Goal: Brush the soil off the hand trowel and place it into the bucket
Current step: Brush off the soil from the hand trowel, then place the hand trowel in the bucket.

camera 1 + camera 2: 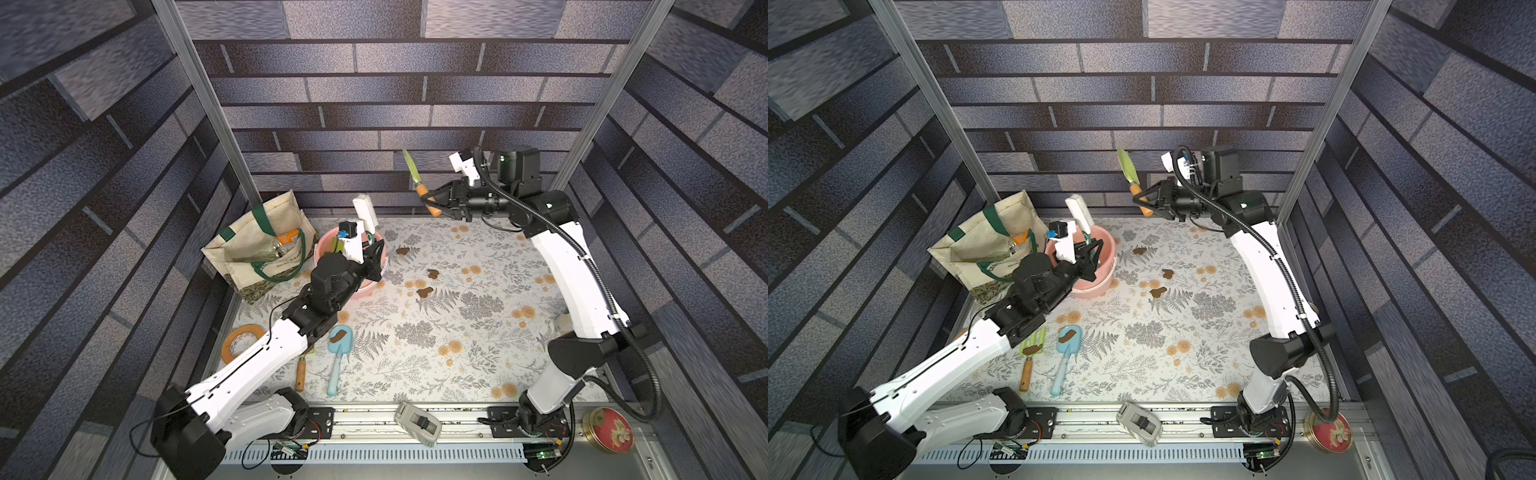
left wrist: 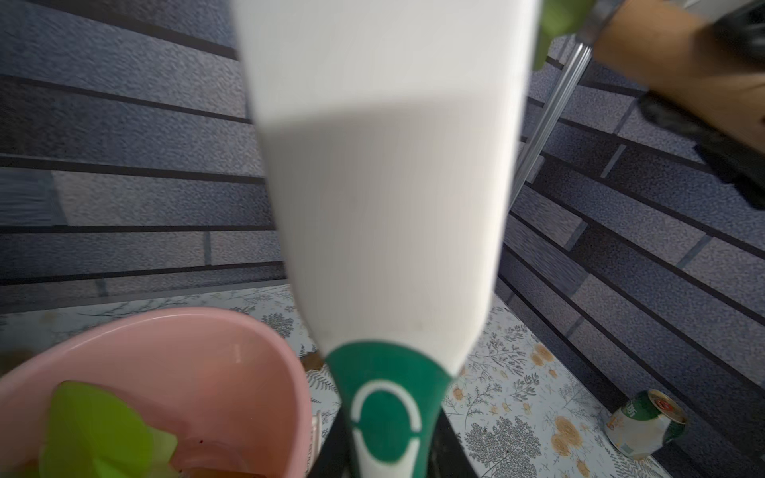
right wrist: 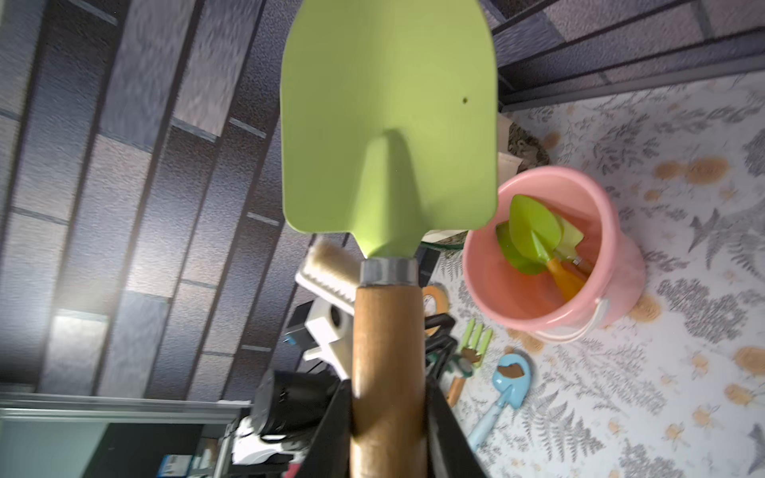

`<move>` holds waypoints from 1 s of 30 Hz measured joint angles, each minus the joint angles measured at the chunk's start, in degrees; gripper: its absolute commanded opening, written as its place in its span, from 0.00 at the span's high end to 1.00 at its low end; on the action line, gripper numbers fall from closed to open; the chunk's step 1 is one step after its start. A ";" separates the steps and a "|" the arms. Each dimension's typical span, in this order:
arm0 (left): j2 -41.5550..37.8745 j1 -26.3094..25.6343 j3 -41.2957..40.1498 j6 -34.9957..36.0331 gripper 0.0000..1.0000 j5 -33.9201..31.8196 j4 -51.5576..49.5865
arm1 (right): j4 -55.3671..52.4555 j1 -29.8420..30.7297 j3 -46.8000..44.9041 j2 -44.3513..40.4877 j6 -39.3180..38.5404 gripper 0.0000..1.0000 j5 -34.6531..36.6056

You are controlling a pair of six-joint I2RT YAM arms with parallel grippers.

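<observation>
Grey tape dispenser (image 1: 417, 423) was seen on the front rail, with a red round tin (image 1: 608, 428) at the rail's right end. Left arm was stretched from its front base across the surface (image 1: 478, 365) to the bucket (image 1: 1106, 266), wrist raised over the bucket's rim. The left fingers (image 1: 374, 253) were clamped on the green handle of a white brush (image 1: 365, 212), brush head pointed up and back. Right arm was bent up at the elbow and reached high toward the back wall. The right fingers (image 1: 438, 194) were closed around the wooden handle of the hand trowel (image 1: 412, 168). Trowel was held in the air, blade up, above the far edge of the surface, well apart from the bucket and right of the brush. Its blade face was shown plain green with one dark speck in the right wrist view. Three blobs of soil (image 1: 424, 292) were lying on the surface right of the bucket. Two green trowels (image 3: 538, 236) were seen inside the bucket. Blue shovel (image 1: 336, 365) and green hand rake (image 1: 1032, 349), each carrying a brown blob, were laid near the left forearm. Tote bag (image 1: 257, 249) was stood just left of the bucket. Tape roll (image 1: 239, 343) was partly hidden by the left arm.
</observation>
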 measured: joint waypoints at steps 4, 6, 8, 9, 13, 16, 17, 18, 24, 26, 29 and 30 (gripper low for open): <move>-9.92 2.91 -4.55 0.13 1.00 -5.49 -7.63 | -3.15 6.29 13.90 12.48 -6.10 0.98 8.31; -13.64 4.50 -5.55 0.09 1.00 -7.19 -11.34 | -3.78 8.94 18.80 17.86 -8.15 0.98 11.72; -16.52 5.64 -5.64 0.02 1.00 -8.55 -14.97 | -4.22 11.41 21.29 22.71 -10.10 0.98 15.89; -17.53 5.97 -5.64 0.00 1.00 -9.05 -16.28 | -4.24 12.33 21.42 24.22 -10.82 0.98 17.70; -20.63 7.08 -5.64 -0.13 1.00 -11.21 -21.49 | -4.39 16.55 20.70 30.21 -13.81 0.99 26.18; -22.08 8.11 -5.88 -0.52 1.00 -11.67 -23.56 | -4.20 18.47 19.93 32.94 -14.34 0.99 30.51; -22.43 8.46 -6.10 -0.79 1.00 -11.65 -23.89 | -4.00 18.93 19.74 33.66 -14.36 0.99 31.98; -22.58 8.70 -6.34 -1.03 1.00 -11.65 -24.02 | -3.98 19.37 19.71 33.99 -14.51 0.98 33.14; -22.08 9.31 -7.13 -1.90 1.00 -11.34 -24.70 | -2.71 20.94 19.17 35.56 -14.45 0.98 40.02; -21.81 9.33 -7.26 -2.43 1.00 -11.06 -24.94 | -2.32 21.09 18.75 36.13 -14.45 0.97 41.72; -21.84 9.33 -7.74 -3.02 1.00 -10.51 -25.11 | -2.05 21.49 18.45 37.68 -14.21 0.93 43.71; -21.88 9.33 -7.87 -3.21 1.00 -10.32 -25.20 | -2.03 21.49 18.38 38.23 -14.10 0.91 44.00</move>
